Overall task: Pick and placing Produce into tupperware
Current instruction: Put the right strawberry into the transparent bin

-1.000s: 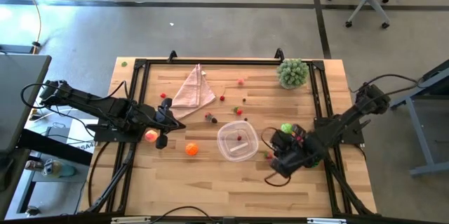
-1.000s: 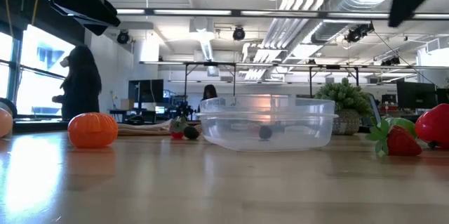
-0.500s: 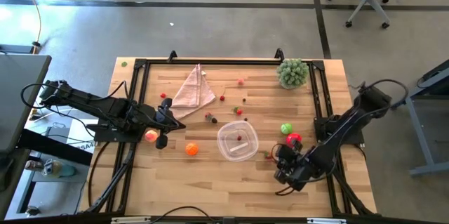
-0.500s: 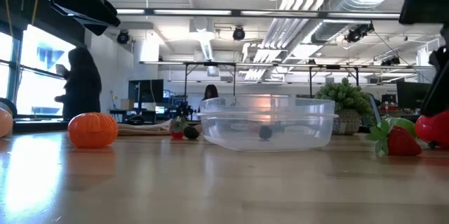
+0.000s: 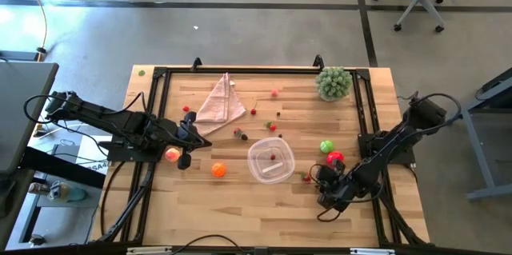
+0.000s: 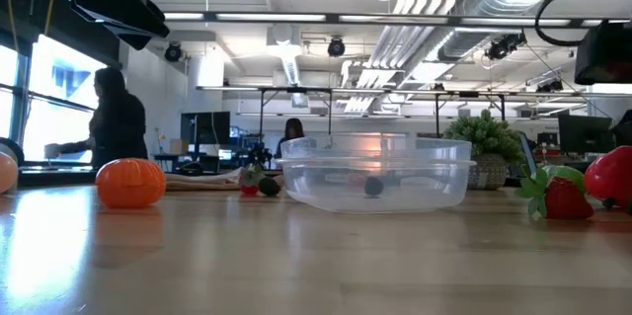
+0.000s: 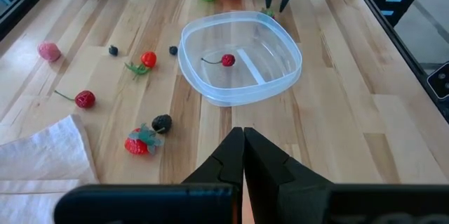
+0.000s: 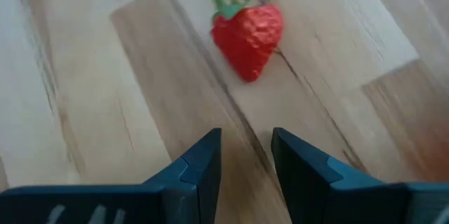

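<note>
Since a second ago your right gripper [image 5: 322, 185] swung off the green apple [image 5: 326, 146] and red apple [image 5: 334, 158]; it sat low beside the tupperware [image 5: 270, 161], fingers slightly apart, aimed at a strawberry [image 8: 248, 36] on the table [image 5: 240, 207]. Your left gripper [image 5: 205, 143] stayed put, fingers together, near the orange [image 5: 218, 170]. One cherry [image 7: 227, 60] lay in the tub.

Right tool came down near the strawberry

Your right tool [image 5: 324, 193] has moved away from the green apple [image 5: 326, 146] and red apple [image 5: 334, 158], both uncovered since a second ago; it now sits lower, near the strawberry [image 8: 248, 33].
</note>
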